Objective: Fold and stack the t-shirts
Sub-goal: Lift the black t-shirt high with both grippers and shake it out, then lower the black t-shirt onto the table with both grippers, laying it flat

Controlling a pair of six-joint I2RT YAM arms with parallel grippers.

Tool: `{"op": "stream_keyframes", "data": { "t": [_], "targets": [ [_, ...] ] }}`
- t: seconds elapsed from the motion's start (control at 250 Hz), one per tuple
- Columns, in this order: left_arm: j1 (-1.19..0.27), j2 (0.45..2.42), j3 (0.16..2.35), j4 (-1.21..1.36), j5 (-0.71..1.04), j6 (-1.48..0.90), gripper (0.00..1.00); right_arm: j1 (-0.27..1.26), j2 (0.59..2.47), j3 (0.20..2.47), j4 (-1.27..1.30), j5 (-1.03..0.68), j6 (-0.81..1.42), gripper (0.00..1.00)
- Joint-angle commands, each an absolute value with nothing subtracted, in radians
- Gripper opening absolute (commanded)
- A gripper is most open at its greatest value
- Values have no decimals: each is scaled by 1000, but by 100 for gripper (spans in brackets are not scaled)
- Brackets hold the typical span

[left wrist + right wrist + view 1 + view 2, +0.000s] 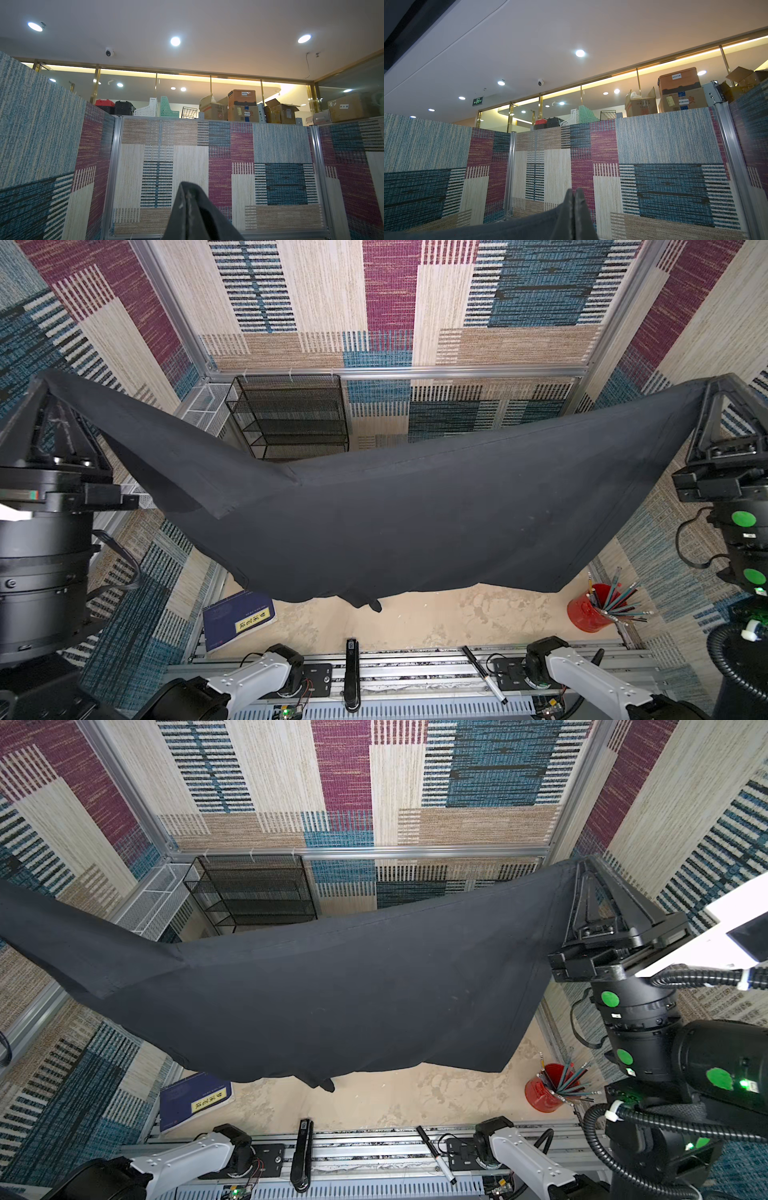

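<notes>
The black t-shirt [395,522] hangs in mid-air above the table [436,626], stretched wide between the two arms and clear of the surface. Its top edge sags in a shallow curve from one raised corner to the other. One sleeve [195,485] lies folded against the body near the left side, and the lower edge droops towards the table without touching it.

I read this as a spreading hold: lifted high and pulled apart, the cloth drops open under its own weight so it can go down flat for folding. No other shirts are visible from here; the black one hides much of the table.

The left gripper [41,379] is pinched tight on its corner of the shirt, and in the left wrist view cloth wraps over the fingertips [187,193]. The right gripper [712,383] is clamped on the opposite corner. The right wrist view shows its fingers [569,201] pressed together, with fabric trailing away to one side.

Below, a blue book [237,620] and a red pencil cup [586,612] sit at opposite near corners of the table, and a black mesh rack [291,418] stands at the back. The cup looks close enough to snag the shirt when it comes down.
</notes>
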State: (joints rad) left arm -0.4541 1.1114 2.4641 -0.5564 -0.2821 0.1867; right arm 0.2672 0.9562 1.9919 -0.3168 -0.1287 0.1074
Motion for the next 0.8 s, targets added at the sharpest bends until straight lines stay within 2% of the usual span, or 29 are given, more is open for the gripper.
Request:
{"op": "stream_keyframes", "data": {
  "t": [0.0,0.148,0.36,0.524,0.68,0.796],
  "targets": [
    [-455,1117,2450,-470,-293,231,0,267,987,1996,-289,-74,79,0],
    [-456,1151,2341,-381,-384,323,0,267,1069,1925,-268,33,-1,0],
    [-454,1246,2083,-258,-483,356,0,267,1087,1610,-67,125,-18,0],
    [-447,1243,1717,-109,-549,281,0,261,1053,1271,88,134,29,0],
    [-444,1135,1282,80,-587,173,0,259,1008,913,298,105,107,0],
    [-446,1037,1064,108,-596,74,0,259,984,778,342,92,165,0]
  ]
}}
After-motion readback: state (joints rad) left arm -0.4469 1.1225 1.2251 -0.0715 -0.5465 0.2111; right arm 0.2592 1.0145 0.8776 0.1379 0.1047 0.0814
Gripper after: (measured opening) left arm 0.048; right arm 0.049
